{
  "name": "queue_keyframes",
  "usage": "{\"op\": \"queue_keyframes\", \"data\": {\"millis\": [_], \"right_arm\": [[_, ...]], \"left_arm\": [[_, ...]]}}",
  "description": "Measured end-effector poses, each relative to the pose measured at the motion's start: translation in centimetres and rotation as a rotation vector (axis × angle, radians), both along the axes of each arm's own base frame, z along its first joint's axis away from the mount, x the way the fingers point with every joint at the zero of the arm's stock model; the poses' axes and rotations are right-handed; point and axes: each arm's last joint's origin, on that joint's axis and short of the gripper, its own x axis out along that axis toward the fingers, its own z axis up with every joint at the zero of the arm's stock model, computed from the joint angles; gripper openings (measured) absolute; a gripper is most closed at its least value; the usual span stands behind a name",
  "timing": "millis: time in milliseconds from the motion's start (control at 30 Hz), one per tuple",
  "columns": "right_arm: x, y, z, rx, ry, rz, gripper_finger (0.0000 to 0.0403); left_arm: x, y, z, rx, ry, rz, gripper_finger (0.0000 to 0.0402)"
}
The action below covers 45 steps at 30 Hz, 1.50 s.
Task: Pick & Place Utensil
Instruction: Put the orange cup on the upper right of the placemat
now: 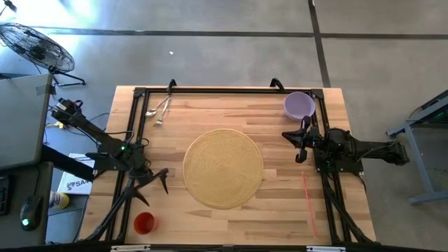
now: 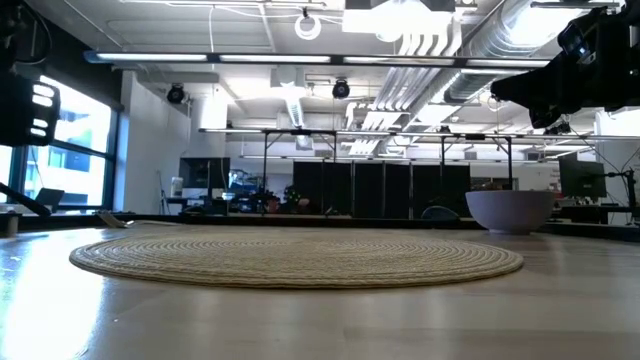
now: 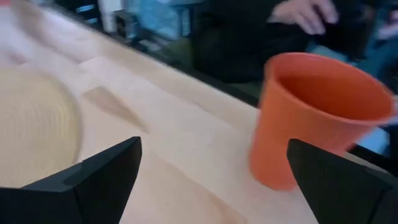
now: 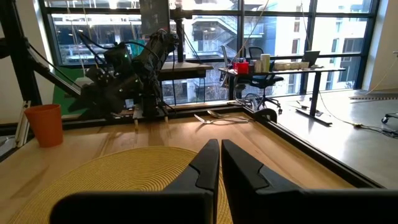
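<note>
The orange cup (image 1: 143, 222) stands at the near left corner, the left gripper (image 1: 157, 178) spread wide just beyond it. The right gripper (image 1: 301, 145), fingers pressed together, hangs beside the woven mat (image 1: 222, 168). Slim silver utensils (image 1: 159, 109) lie together at the far-left corner.

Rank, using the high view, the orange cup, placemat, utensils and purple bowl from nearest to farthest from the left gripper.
From the left gripper:
1. Orange cup, near the table's front-left corner.
2. Placemat, centre.
3. Utensils, back-left corner.
4. Purple bowl, back-right corner.
</note>
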Motion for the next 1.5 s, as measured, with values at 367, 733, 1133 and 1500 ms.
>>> {"op": "queue_keyframes", "data": {"millis": [367, 733, 1133, 1500], "right_arm": [[0.0, 0.0, 0.0, 0.000, 0.000, 0.000, 0.0012], [0.0, 0.0, 0.0, 0.000, 0.000, 0.000, 0.0012], [0.0, 0.0, 0.0, 0.000, 0.000, 0.000, 0.0012], [0.0, 0.0, 0.0, 0.000, 0.000, 0.000, 0.0012]], "left_arm": [[-0.5, -0.1, -0.6, 0.012, 0.052, -0.153, 0.0400], [-0.5, -0.3, -1.3, 0.036, 0.045, -0.243, 0.0400], [0.5, -1.2, -2.1, 0.000, 0.074, -0.322, 0.0400], [1.9, -1.3, -2.7, -0.045, 0.138, -0.362, 0.0400]]}}
